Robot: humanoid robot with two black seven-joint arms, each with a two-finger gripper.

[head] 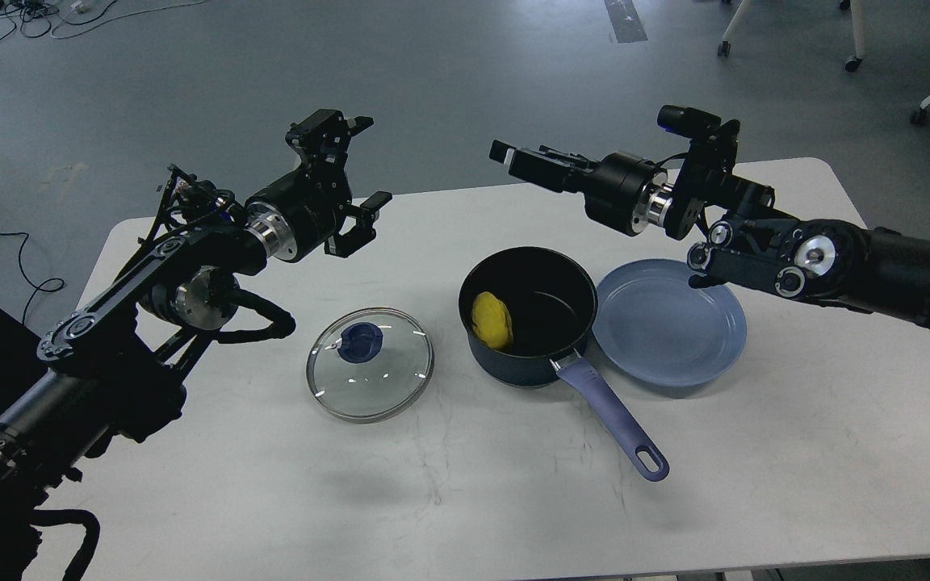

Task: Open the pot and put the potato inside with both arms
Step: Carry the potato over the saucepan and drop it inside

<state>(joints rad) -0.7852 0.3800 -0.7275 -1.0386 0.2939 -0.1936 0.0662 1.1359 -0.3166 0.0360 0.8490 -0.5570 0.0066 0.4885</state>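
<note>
Nearest the camera, the left arm's dark upper links (69,379) fill the lower corner, reaching up to the left gripper (356,173), whose two fingers stand wide apart and hold nothing. Opposite, the right gripper (513,157) points left over the white table (473,500); seen side-on, whether it is open or closed cannot be told, though nothing is in it. Between them sits the pot (529,319), uncovered, with the potato (492,319) already inside against its left wall. Its glass lid (370,363) lies flat just beside it, knob up; an empty blue plate (669,331) touches the pot's right. Judging by looks, the lid is slippery and breakable, best taken by its knob, and the pot rigid, best gripped by its long handle (610,420). No legible writing appears.
</note>
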